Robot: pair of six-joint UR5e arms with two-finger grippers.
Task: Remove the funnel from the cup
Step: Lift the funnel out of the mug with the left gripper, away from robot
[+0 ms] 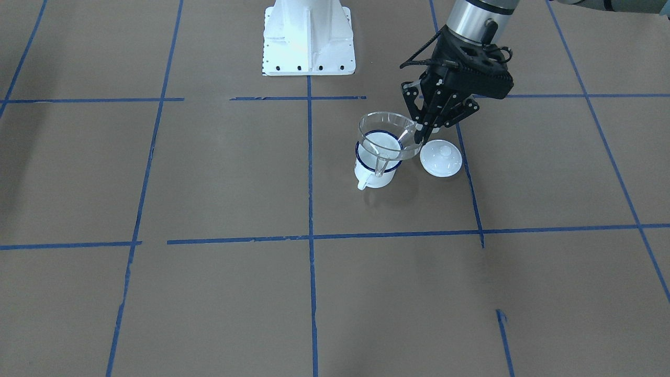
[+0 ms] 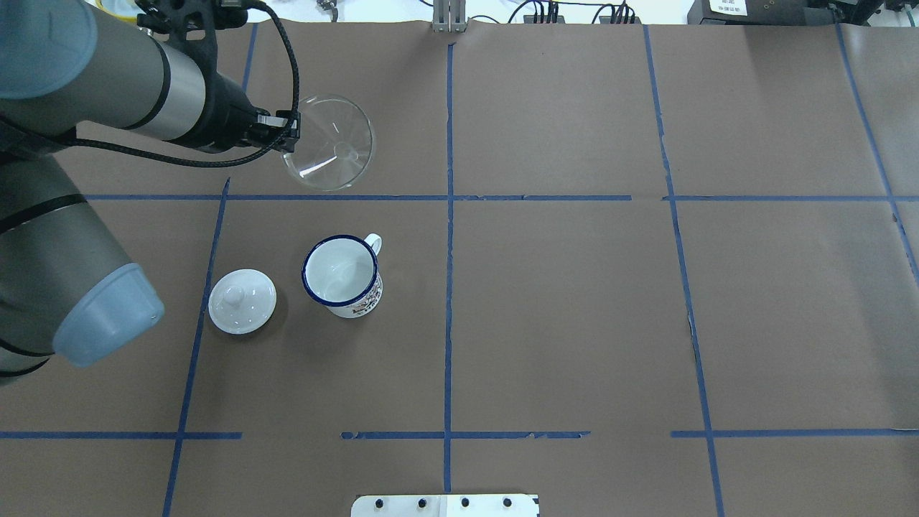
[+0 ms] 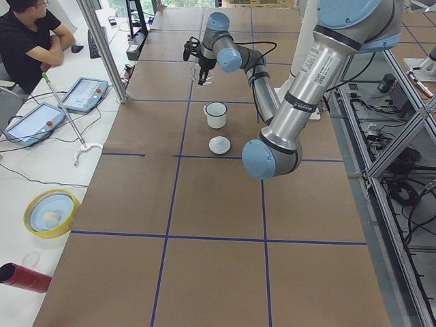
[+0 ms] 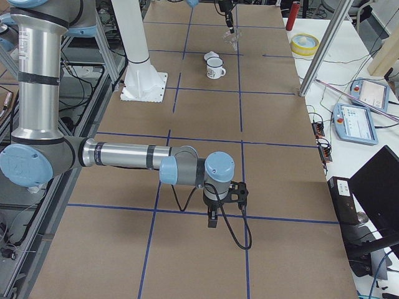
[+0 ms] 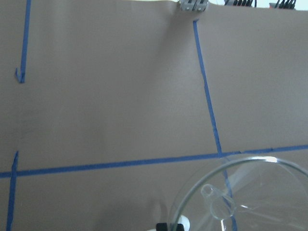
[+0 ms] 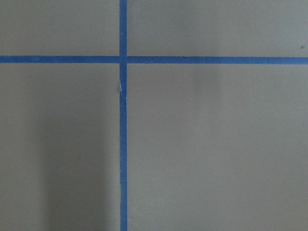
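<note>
Higher than the cup [image 2: 341, 274] but off to its side, the left gripper [image 2: 291, 133] is clamped on the funnel [image 2: 328, 142] rim. The funnel hangs spout-down, lifted out, and the rim pinch keeps the fingers outside the cup. The lid [image 2: 242, 301] lies just beside it. Right gripper [image 4: 212, 218] is parked well apart; it's open.

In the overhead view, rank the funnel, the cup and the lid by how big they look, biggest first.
1. funnel
2. cup
3. lid
The funnel is held up, nearer the camera, so its small lead over the cup is unsure. The lid clearly looks smallest.
</note>
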